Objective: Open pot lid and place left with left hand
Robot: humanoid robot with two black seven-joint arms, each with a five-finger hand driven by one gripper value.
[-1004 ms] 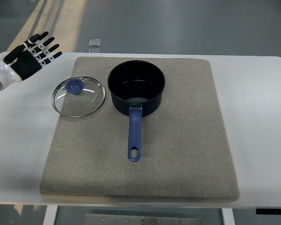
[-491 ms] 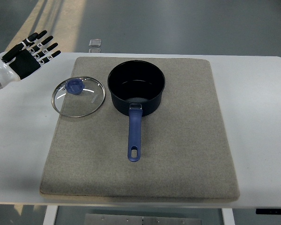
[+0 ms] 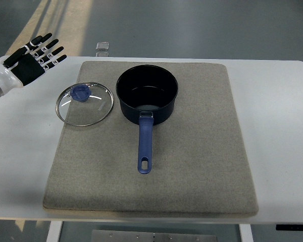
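Observation:
A dark blue pot [image 3: 147,94] stands open on the grey mat [image 3: 192,161], its blue handle [image 3: 145,146] pointing toward me. The glass lid [image 3: 84,103] with a blue knob [image 3: 81,93] lies flat on the mat's left edge, just left of the pot and apart from it. My left hand [image 3: 33,58] is at the far left above the table's back corner, up and left of the lid, fingers spread and holding nothing. The right arm is out of view.
The mat covers most of the white table [image 3: 278,126]. A small clear bracket [image 3: 102,48] sits at the table's back edge. Grey floor lies beyond the table.
My left hand has stayed in place, up and left of the lid. The lid and pot have not moved.

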